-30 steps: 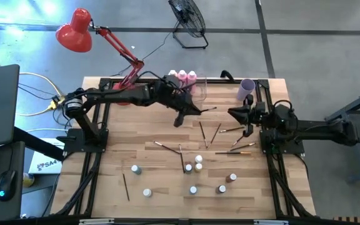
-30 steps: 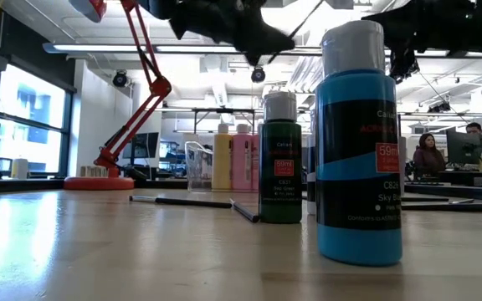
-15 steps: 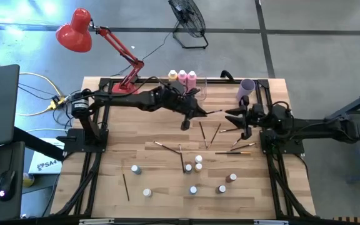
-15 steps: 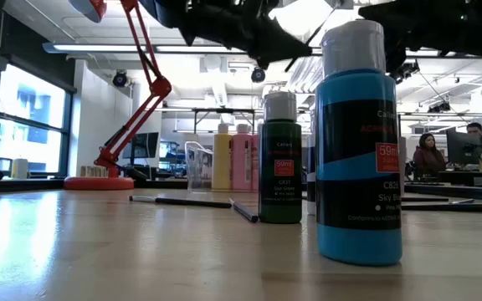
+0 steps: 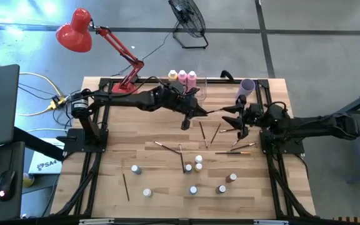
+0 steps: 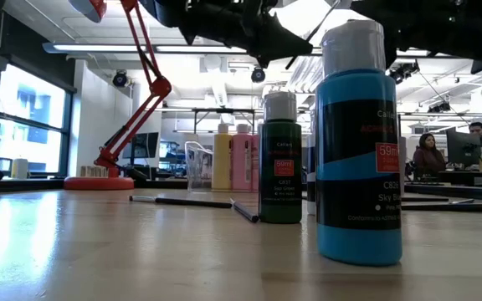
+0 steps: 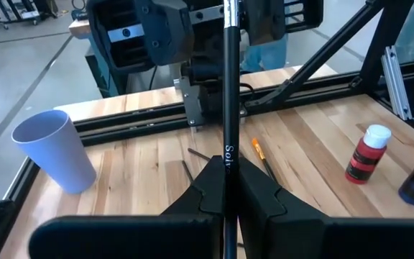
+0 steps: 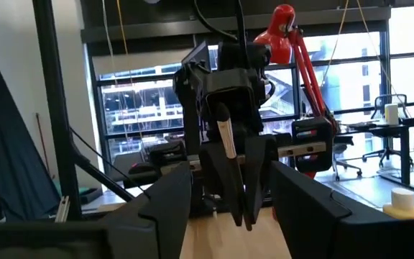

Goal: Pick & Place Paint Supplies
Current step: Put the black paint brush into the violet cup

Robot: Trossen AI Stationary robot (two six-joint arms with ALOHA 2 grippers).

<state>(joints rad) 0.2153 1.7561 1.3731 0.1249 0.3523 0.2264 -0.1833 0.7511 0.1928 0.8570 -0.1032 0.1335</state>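
Wooden surface [image 5: 105, 187] carried most supplies unplaced, small bottles [image 5: 195, 164] and brushes [image 5: 205, 134] lying scattered, while the left pincer [image 5: 195, 112] pinched one paintbrush [image 7: 228, 108] mid-surface toward the spread right pincer [image 5: 237, 122], likely a handover.

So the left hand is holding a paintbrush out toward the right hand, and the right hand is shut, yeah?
Not quite. The left hand is shut on a paintbrush, held out toward the right hand, but the right hand is open, not shut. The right wrist view shows its fingers spread wide apart.
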